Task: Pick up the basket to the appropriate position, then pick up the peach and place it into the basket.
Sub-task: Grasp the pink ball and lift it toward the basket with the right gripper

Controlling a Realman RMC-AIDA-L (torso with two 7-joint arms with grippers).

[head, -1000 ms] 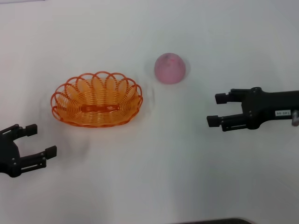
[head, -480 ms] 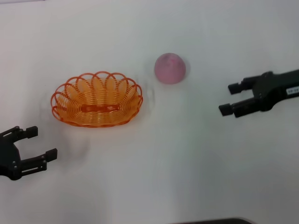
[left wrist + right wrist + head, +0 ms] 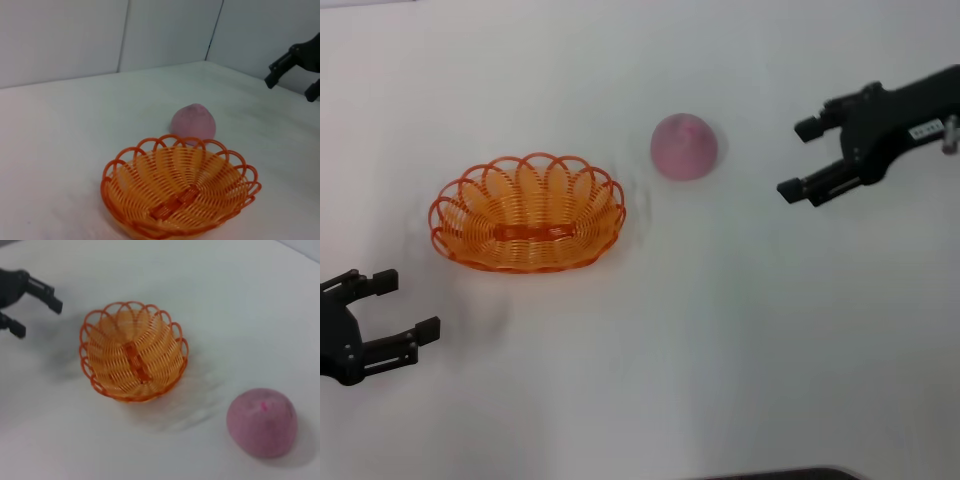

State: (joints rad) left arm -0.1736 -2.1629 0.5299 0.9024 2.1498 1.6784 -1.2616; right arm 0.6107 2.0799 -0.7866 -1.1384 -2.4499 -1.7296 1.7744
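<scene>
Basket (image 3: 528, 213) empty beside peach (image 3: 684, 146), right gripper (image 3: 800, 158) wide near peach, left gripper (image 3: 394, 303) wide, apart.

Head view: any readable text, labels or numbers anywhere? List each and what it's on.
One white label on the right gripper's arm: print too small and blurred to read.
Basket, peach, left gripper, table: no text visible in any view.
</scene>
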